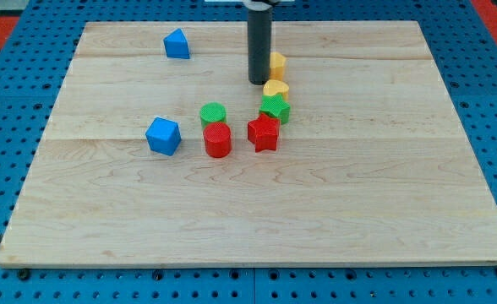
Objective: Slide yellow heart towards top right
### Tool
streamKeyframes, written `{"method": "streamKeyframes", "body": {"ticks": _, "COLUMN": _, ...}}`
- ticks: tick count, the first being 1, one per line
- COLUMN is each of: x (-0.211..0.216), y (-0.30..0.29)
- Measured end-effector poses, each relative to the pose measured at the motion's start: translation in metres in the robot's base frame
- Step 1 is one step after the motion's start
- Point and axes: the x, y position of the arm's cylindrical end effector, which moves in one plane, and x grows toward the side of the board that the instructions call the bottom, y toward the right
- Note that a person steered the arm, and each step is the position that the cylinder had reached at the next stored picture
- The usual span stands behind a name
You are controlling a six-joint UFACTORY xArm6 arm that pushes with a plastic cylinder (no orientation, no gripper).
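My tip is seen bare and holding nothing, set just left of the yellow heart in the upper centre of the frame. The heart is wedged between a partly hidden yellow block above and the green star below, which appears to be touched. A careless push could well drag either neighbour along, or the heart may be deflected downward.
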Motion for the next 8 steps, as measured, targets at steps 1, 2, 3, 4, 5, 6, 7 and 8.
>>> {"method": "streamKeyframes", "body": {"ticks": 1, "x": -0.007, "y": 0.037}}
{"method": "streamKeyframes", "body": {"ticks": 2, "x": -0.02, "y": 0.047}}
{"method": "streamKeyframes", "body": {"ticks": 3, "x": -0.032, "y": 0.049}}
{"method": "streamKeyframes", "body": {"ticks": 4, "x": -0.023, "y": 0.049}}
{"method": "streamKeyframes", "body": {"ticks": 5, "x": -0.013, "y": 0.007}}
{"method": "streamKeyframes", "body": {"ticks": 6, "x": 0.013, "y": -0.035}}
{"method": "streamKeyframes", "body": {"ticks": 7, "x": 0.04, "y": -0.005}}
{"method": "streamKeyframes", "body": {"ticks": 8, "x": 0.045, "y": 0.068}}
